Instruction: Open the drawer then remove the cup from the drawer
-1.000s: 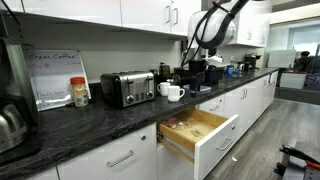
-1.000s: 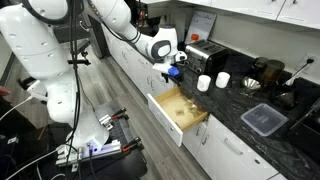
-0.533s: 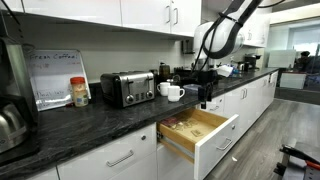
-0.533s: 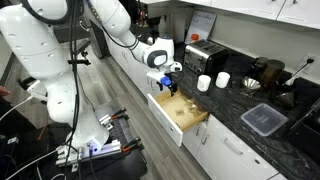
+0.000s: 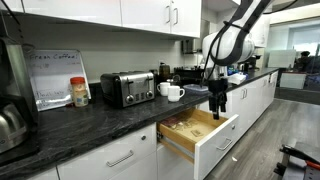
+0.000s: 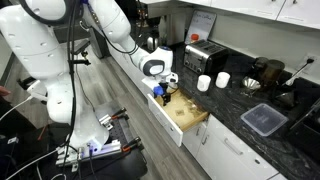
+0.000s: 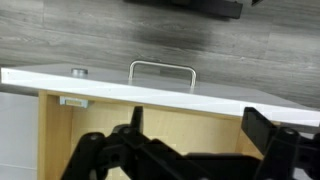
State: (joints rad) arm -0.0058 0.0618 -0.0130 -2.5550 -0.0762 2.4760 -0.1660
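Gripper open and empty above the pulled-out drawer; we see no cup inside, so we move out past the drawer's front and down beside its handle.

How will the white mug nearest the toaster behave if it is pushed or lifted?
The mug looks like glazed ceramic: probably rigid, smooth, breakable. It stands upright and squat on the countertop, so a low push would likely slide it, not tip it. The second mug stands close, so it may bump that.
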